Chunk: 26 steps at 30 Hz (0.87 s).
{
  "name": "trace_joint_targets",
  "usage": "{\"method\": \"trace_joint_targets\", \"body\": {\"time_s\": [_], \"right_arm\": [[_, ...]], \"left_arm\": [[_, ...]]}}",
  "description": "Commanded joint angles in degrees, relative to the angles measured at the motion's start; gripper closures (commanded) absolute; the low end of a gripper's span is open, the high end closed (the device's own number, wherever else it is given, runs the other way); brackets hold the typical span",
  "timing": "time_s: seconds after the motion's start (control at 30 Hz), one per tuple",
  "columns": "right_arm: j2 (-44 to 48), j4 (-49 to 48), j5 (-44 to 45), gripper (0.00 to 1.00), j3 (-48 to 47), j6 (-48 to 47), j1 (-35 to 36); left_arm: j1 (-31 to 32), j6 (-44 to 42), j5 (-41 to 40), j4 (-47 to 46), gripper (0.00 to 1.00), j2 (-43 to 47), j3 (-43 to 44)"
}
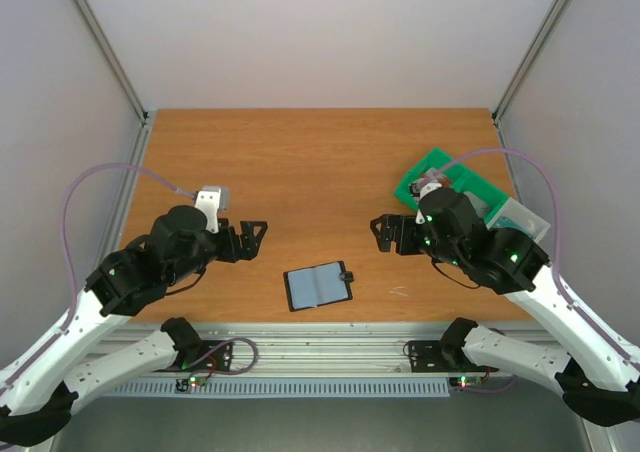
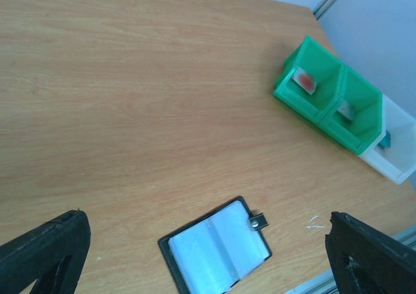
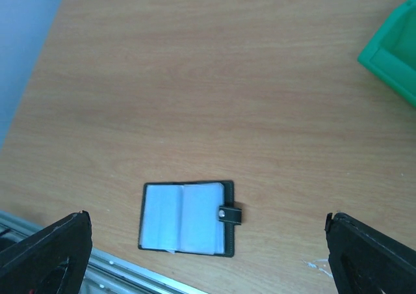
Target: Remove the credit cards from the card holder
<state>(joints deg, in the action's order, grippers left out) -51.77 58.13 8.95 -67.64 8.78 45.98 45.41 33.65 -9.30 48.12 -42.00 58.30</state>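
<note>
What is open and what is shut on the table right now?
card holder: open, lying flat, inside up, snap tab undone.
left gripper: open, holding nothing.
right gripper: open, holding nothing.
green tray: upright, a red item in one compartment, a grey item in the next.
white bin: upright, a teal item inside.

**Wood-grain table: one wallet and one tray unit on the surface.**
You have an orange-brown table (image 1: 300,162) with the card holder (image 1: 319,286) lying open and flat near the front edge, about midway across. Its grey-blue inside faces up and its snap tab (image 1: 349,273) sticks out on the right side. Toward the far right, well apart from it, a green compartment tray (image 2: 307,109) sits at an angle, with a white bin (image 2: 391,168) touching its near end. A small white scuff (image 2: 314,224) marks the wood just right of the card holder.
</note>
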Motion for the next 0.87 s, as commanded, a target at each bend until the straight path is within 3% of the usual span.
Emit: {"method": "trace_joint_targets", "body": {"time_s": [0.0,0.43,0.83], "right_arm": [[1.4,2.87,0.96,0.02,-3.6,-1.14,0.34],[5.58,-1.56,-2.06,0.01,3.71,3.58,0.34],[5.92,-2.25,-3.59,0.02,5.57,5.15,0.32]], "left_arm": [[0.18,-3.07,-2.21,2.54,0.01,0.67,0.78],[0.2,-1.01,-1.02,-4.49,0.01,8.33,-6.26],[0.19,0.2,-0.01,-6.02,0.01,7.24,-9.25]]}}
